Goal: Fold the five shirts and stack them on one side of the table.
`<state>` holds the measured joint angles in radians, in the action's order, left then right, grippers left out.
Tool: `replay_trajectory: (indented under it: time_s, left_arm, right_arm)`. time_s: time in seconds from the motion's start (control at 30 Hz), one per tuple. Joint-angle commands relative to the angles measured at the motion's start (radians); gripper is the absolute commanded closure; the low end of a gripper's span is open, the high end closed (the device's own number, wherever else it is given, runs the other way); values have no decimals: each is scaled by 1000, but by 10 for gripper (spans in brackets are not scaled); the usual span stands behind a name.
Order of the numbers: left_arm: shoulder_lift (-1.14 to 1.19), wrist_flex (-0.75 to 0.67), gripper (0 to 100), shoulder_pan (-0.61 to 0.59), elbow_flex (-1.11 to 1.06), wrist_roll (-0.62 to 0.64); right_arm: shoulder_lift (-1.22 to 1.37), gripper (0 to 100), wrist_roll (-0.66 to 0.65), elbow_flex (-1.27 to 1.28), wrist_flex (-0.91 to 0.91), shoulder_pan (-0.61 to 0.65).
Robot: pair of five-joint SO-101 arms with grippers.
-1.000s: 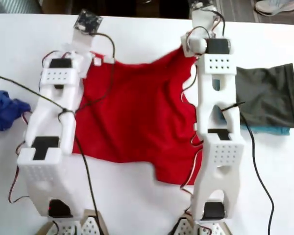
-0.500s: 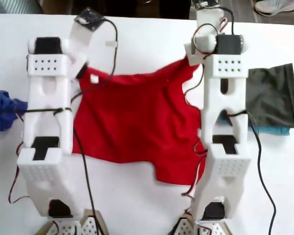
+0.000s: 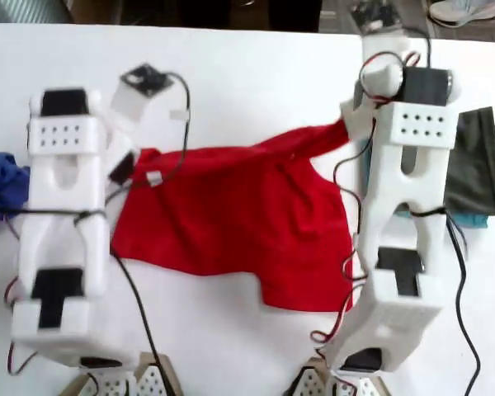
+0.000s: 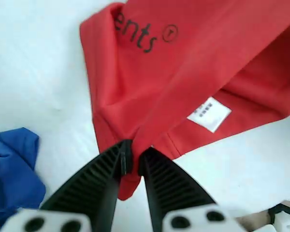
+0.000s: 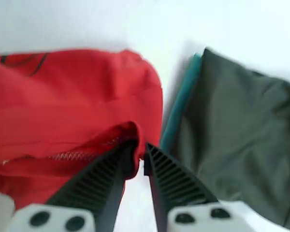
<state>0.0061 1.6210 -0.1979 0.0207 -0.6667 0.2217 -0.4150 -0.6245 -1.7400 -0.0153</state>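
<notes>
A red shirt [image 3: 231, 219] lies spread in the middle of the white table, its far edge lifted and pulled toward the near side. My left gripper [image 4: 134, 159] is shut on the shirt's far left corner [image 3: 140, 157], where a white label [image 4: 209, 113] shows. My right gripper [image 5: 137, 151] is shut on the far right corner [image 3: 338, 132]. In the right wrist view the red shirt [image 5: 72, 111] hangs beside a folded dark grey shirt [image 5: 237, 140] lying on a teal one [image 5: 181, 108]. A crumpled blue shirt [image 4: 12, 174] lies beside the left arm.
The folded grey shirt [image 3: 478, 165] on the teal shirt [image 3: 466, 220] sits at the table's right side, partly behind the right arm. The blue shirt [image 3: 0, 186] lies at the left edge. Bare table [image 3: 247, 74] stretches beyond the red shirt.
Both arms have drawn back toward the near side, carrying the red shirt's far edge with them. The far edge has lifted off the table and begun folding over the shirt.
</notes>
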Motion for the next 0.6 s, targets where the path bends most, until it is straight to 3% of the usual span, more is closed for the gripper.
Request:
replay_trajectory:
  time_s: [0.0, 0.13, 0.3, 0.57]
  left_arm:
    - [-147, -133, 973, -8, -280, -8]
    - [-215, -242, 973, -14, -479, -8]
    - [-270, -249, 973, -14, -564, -25]
    - [-273, -393, 973, -31, -708, -41]
  right_arm:
    - [-208, 975, -37, 242, 71, -7]
    - [-466, 975, -86, 700, 266, 33]
    - [-797, 976, -135, 1191, 515, 35]
    - [-892, 974, -180, 1565, 679, 35]
